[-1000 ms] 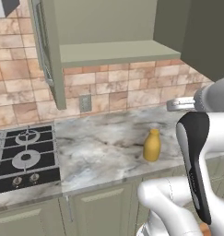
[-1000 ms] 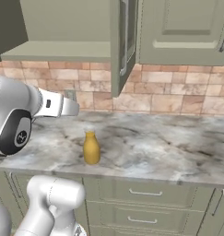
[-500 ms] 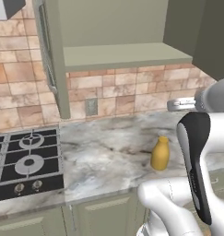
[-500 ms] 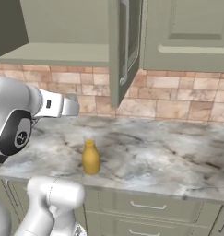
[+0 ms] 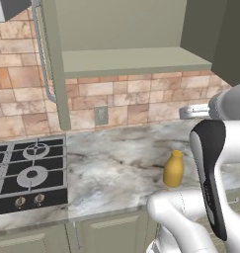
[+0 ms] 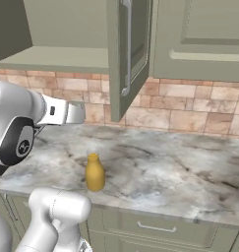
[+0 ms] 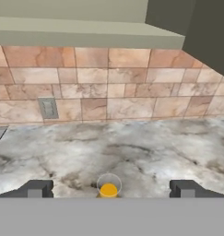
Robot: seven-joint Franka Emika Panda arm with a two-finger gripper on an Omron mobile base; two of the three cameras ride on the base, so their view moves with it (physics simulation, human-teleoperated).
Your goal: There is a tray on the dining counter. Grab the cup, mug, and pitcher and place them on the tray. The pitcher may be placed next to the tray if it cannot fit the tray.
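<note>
The pitcher (image 5: 174,168) stands upright on the marbled wall counter (image 5: 116,168), near its front edge and well to the right of the gas stove (image 5: 22,173). In the right base view the pitcher (image 6: 95,172) sits just in front of the arm's white forearm, on the counter (image 6: 165,172) above a drawer front (image 6: 155,227). Gripper (image 7: 109,190) is level over the counter, fingers (image 7: 36,189) spread wide apart with nothing between them; they hold nothing. In the hand view the pitcher (image 7: 108,186) shows at the bottom edge, centred between the two tips, its neck opening toward the camera; whether it is below or ahead of the tips cannot be told. A brick backsplash (image 7: 109,83) runs behind the counter, with a wall outlet (image 7: 48,108) at left. An open upper cabinet sits above. One cabinet door (image 6: 127,54) hangs open, its bar handle facing out.
</note>
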